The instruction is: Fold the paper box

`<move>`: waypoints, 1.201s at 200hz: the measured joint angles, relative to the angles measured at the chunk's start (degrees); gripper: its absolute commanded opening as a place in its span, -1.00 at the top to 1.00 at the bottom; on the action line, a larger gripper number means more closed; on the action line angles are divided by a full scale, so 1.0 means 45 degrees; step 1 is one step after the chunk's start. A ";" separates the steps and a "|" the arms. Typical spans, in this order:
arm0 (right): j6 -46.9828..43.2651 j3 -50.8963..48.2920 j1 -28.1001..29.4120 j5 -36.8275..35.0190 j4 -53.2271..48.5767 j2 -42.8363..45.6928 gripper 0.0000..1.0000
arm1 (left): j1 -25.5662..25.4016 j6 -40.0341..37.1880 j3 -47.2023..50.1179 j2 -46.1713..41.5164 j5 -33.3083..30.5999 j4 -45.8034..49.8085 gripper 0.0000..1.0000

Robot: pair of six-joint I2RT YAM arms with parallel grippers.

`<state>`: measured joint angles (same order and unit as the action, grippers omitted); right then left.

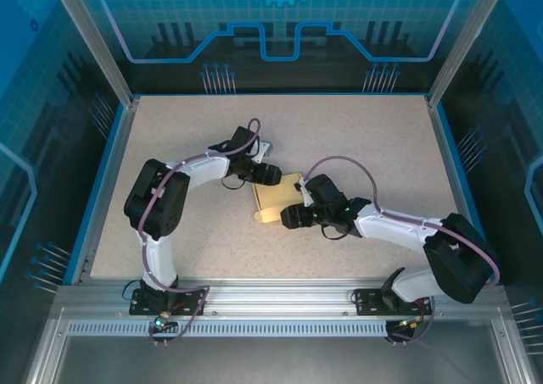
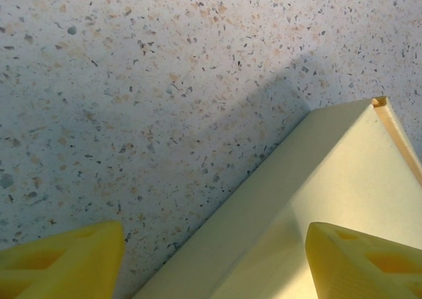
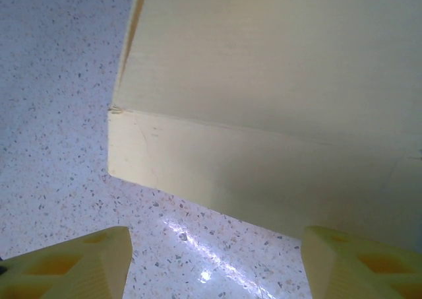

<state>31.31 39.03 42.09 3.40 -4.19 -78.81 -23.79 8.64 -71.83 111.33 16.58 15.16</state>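
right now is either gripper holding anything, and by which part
Nothing looks held. The left gripper and right gripper both stand open at the paper box, not clamped on it.

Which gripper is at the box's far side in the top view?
The left gripper, at the paper box's far-left edge; the right gripper sits at its near-right edge.

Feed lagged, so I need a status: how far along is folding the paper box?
Done: the paper box shows sharp creases between panels. In hand: both arms' jaws stand open at its opposite sides, gripping nothing. Remaining: from above it lies low with a flap sticking out, apparently not closed.
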 measured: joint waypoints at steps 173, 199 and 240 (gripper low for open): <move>0.0743 -0.1982 -0.1817 0.1734 0.0087 0.1443 -0.44 | -0.1083 0.1190 0.4172 -0.3585 0.0758 -0.1132 -0.44; 0.1035 -0.1987 -0.2157 0.2370 0.0826 0.0962 -0.39 | -0.1083 0.1156 0.3750 -0.3274 0.0612 -0.1093 -0.37; 0.1428 -0.2001 -0.2443 0.3152 0.1991 0.0083 -0.19 | -0.1083 0.1107 0.3254 -0.2803 0.0617 -0.1103 -0.16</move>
<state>37.74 30.02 31.09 17.58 4.78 -78.43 -28.67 13.63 -57.19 98.72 19.35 10.20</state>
